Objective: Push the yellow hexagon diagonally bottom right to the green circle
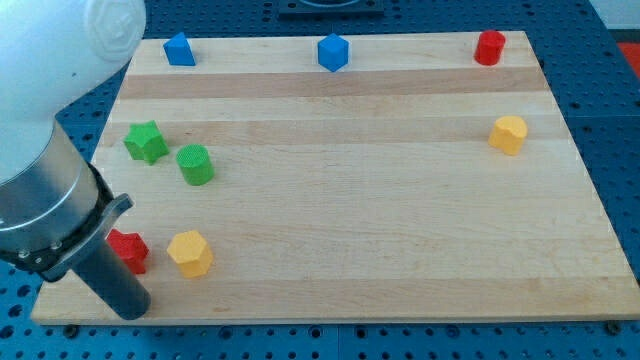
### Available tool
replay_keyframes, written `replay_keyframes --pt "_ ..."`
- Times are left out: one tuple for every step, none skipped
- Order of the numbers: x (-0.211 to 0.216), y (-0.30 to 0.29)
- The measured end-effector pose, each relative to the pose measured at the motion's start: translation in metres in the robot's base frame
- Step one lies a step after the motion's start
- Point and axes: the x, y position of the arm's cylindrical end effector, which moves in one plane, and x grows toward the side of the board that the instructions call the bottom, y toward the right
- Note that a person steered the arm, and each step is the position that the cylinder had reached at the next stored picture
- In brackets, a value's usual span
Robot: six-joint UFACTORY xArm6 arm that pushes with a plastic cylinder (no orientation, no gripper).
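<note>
The yellow hexagon (190,252) lies near the bottom left of the wooden board (350,210). The green circle (195,164) lies straight above it, about a quarter of the board's height away. My tip (133,309) is at the board's bottom left edge, left of and below the yellow hexagon and clear of it. The rod slants up to the left into the arm's grey body (45,215).
A red star (128,250) sits just left of the yellow hexagon, partly hidden by the rod. A green star (146,142) lies left of the green circle. Along the top are two blue blocks (179,49) (333,52) and a red cylinder (489,47). Another yellow block (508,134) is at the right.
</note>
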Motion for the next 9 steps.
replay_keyframes --pt "-0.009 0.003" --pt "-0.018 0.011" --pt "-0.026 0.025" --pt "-0.04 0.031" --pt "-0.053 0.034" --pt "-0.065 0.042" --pt "-0.08 0.052" --pt "-0.093 0.058" --pt "-0.106 0.062"
